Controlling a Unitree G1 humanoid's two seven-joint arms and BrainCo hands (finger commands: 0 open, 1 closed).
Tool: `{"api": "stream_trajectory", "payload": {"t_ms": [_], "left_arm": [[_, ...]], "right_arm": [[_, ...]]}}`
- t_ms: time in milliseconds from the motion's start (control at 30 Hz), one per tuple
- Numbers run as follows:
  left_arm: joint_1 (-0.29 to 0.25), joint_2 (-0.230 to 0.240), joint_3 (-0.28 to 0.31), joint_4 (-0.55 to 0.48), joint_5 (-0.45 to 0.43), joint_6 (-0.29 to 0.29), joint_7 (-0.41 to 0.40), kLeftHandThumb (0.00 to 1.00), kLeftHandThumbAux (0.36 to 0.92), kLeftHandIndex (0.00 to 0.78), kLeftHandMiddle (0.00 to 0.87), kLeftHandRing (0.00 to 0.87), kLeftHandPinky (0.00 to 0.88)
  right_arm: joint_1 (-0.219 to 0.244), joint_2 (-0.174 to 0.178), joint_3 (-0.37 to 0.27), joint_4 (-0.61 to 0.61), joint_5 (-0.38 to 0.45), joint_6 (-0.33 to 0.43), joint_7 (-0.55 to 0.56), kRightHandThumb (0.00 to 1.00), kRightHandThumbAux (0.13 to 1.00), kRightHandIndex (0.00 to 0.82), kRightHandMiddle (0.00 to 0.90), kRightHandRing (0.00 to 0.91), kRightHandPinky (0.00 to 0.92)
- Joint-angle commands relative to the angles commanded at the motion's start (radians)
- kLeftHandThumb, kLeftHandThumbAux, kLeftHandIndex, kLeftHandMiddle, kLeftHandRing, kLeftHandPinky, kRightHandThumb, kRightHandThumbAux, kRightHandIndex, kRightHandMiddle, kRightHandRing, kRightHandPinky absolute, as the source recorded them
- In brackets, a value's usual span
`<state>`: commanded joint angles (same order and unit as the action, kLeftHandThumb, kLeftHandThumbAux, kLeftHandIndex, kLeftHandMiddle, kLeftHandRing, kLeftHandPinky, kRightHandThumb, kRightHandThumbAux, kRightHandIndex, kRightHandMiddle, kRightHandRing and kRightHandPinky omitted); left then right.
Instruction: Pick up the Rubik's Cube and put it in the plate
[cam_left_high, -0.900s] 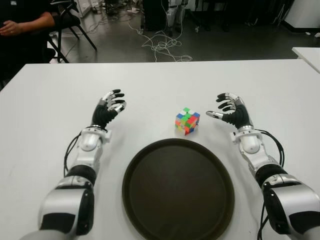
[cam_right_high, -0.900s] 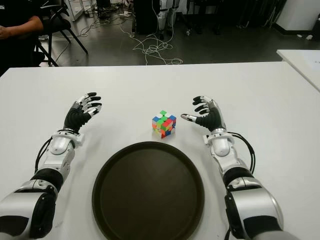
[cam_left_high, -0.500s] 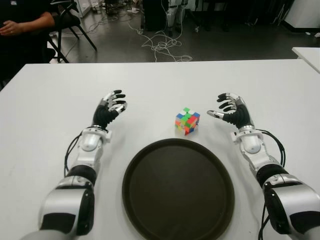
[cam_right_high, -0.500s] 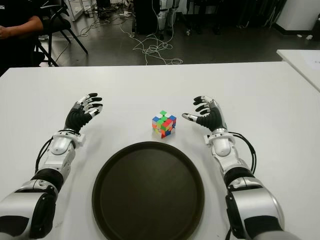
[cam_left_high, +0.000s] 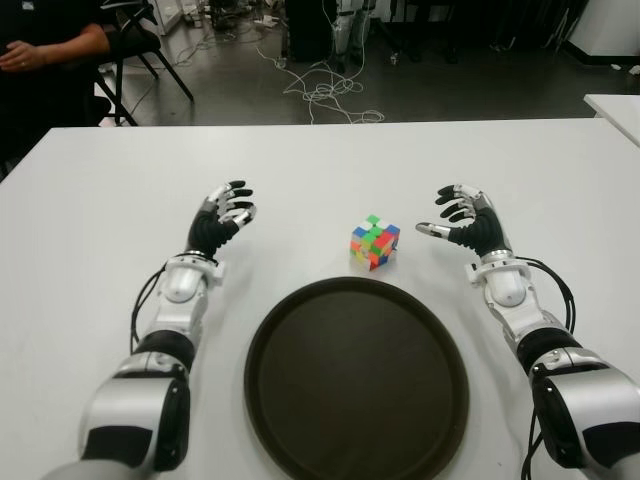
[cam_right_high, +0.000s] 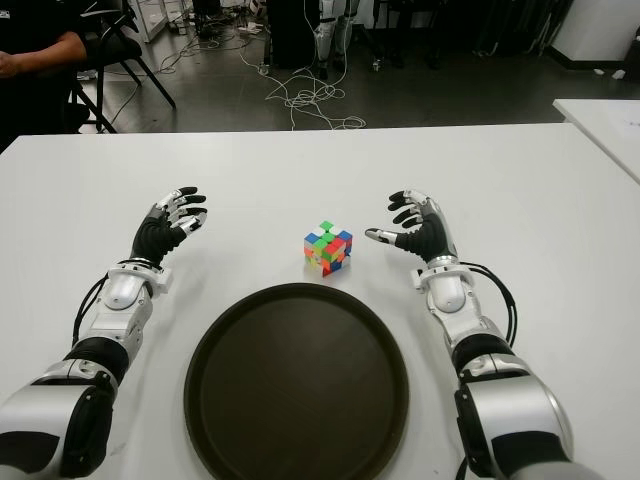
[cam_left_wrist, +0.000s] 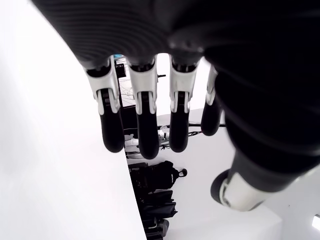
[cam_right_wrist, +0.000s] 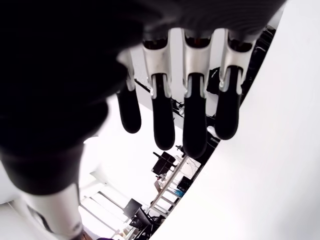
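We see a white desk (cam_left_high: 520, 160) filling most of the frame, its far edge along the upper part, with a floor of cables and a seated person at the upper left beyond it. The dark round plate (cam_left_high: 356, 378) lies at lower centre, empty. Just above its rim, at mid-frame, the cube (cam_left_high: 375, 242) sits on the desk, one corner turned toward us. Our right hand (cam_left_high: 462, 220) hovers right of the cube, near but apart, fingers spread and holding nothing. Our left hand (cam_left_high: 222, 215) shows left of centre, well apart, also open. We judge the cube light, rigid and somewhat slick; pinch two opposite flat faces, not corners. Bare desk surrounds it, and the path to the plate is short.
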<state>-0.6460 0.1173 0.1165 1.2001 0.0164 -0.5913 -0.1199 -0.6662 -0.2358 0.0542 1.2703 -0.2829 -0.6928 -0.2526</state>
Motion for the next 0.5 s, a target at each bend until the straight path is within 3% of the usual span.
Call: {"api": "stream_trajectory", "payload": {"t_ms": [500], "left_arm": [[0.003, -0.003, 0.000, -0.002, -0.001, -0.004, -0.006, 0.167, 0.743, 0.204, 0.245, 0.255, 0.284]], "right_arm": [[0.000, -0.005, 0.003, 0.001, -0.003, 0.018, -0.001, 0.026, 0.767, 0.342, 0.385, 0.421, 0.425]]}}
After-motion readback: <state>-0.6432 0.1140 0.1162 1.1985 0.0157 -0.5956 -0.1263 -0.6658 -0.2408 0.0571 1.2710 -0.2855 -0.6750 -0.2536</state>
